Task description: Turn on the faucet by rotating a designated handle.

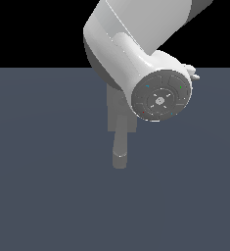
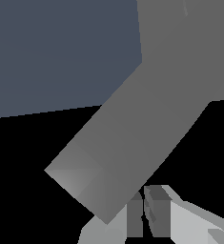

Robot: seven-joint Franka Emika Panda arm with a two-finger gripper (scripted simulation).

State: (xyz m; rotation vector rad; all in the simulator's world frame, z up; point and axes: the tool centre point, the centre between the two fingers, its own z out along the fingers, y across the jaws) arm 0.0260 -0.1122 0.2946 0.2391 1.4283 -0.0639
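tool (image 2: 143, 214) fingers nearly together, just beside the faucet (image 2: 147, 119) spout end

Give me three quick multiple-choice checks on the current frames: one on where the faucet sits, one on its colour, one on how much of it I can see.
1. In the exterior view, the faucet shows
A. just below the arm, near the middle
B. at the far left edge
C. in the top right corner

2. The faucet's colour is
A. red
B. dull grey
C. yellow

3. In the exterior view, the faucet is
A. fully in view
B. partly hidden behind the arm
C. out of the picture

Key: 1 A, its grey tube pokes out under the white arm at mid-picture; 2 B, both views show it grey; 3 B, the arm covers its upper part.
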